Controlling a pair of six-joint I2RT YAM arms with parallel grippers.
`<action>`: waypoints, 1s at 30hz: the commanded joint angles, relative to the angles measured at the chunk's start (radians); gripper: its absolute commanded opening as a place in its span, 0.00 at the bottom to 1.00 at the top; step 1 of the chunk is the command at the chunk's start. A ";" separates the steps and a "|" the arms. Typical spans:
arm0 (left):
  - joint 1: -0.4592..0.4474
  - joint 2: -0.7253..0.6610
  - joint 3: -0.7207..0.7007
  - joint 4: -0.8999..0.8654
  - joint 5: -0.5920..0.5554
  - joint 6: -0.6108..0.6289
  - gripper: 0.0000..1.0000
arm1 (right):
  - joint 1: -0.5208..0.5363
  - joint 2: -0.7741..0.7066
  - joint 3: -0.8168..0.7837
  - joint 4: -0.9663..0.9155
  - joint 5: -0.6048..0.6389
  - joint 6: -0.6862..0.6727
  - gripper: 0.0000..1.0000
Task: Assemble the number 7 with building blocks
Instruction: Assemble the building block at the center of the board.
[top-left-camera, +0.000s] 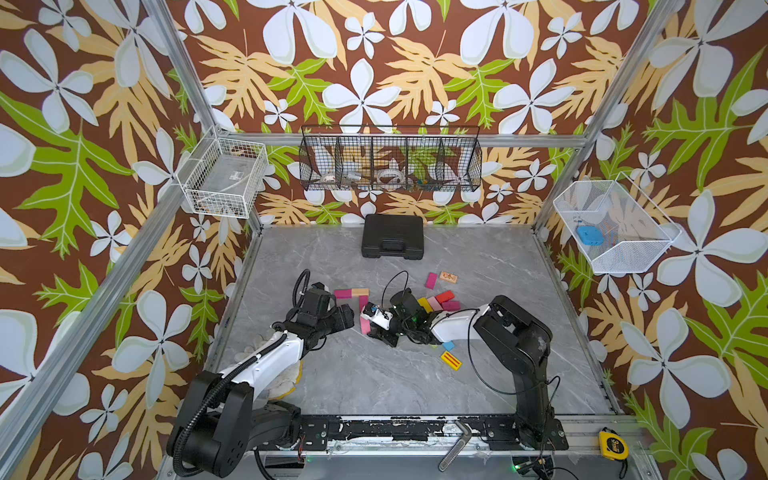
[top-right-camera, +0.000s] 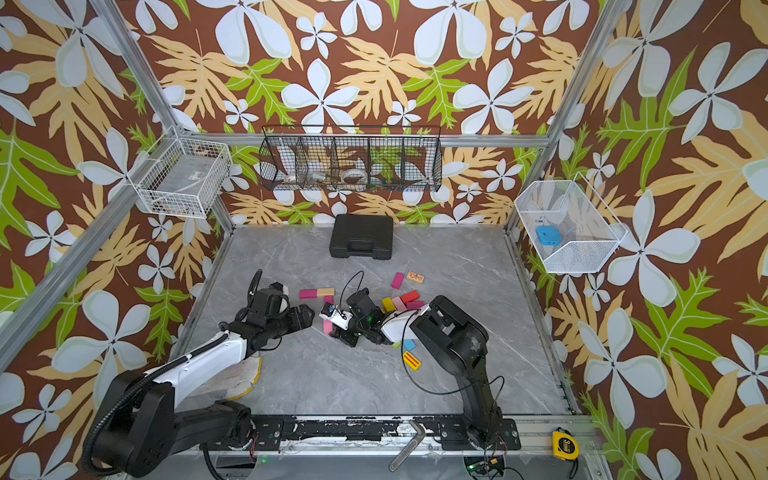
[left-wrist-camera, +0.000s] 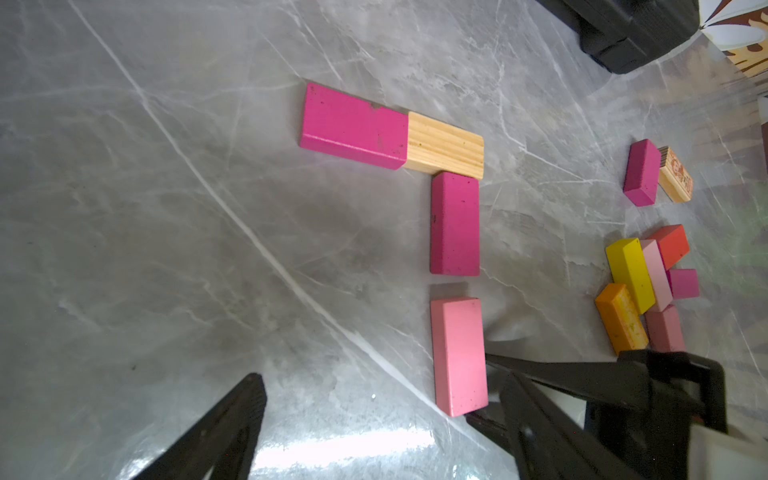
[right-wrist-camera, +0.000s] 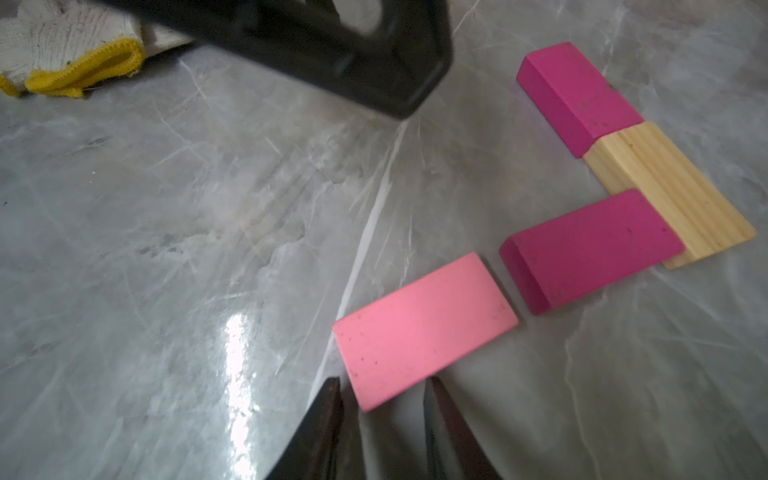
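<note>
The left gripper (top-left-camera: 345, 318) hangs spread wide and empty beside the figure, likely keeping clear. The right gripper (right-wrist-camera: 384, 386), jaws narrowed, straddles a corner of the pink block (right-wrist-camera: 424, 328), probably to close its gap to the dark magenta block (right-wrist-camera: 590, 249); whether it pinches, I cannot tell. The magenta block (right-wrist-camera: 577, 95) and the wooden block (right-wrist-camera: 669, 195) form the bar.
</note>
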 joint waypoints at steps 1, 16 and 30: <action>0.001 -0.003 0.002 0.017 0.006 0.001 0.91 | 0.002 0.014 -0.002 -0.132 0.009 0.017 0.33; 0.001 0.048 0.018 -0.038 -0.045 0.013 0.83 | 0.010 0.013 -0.012 -0.111 0.031 0.051 0.34; 0.000 0.198 0.064 0.024 0.027 0.034 0.44 | 0.010 -0.018 -0.093 0.008 0.046 0.127 0.33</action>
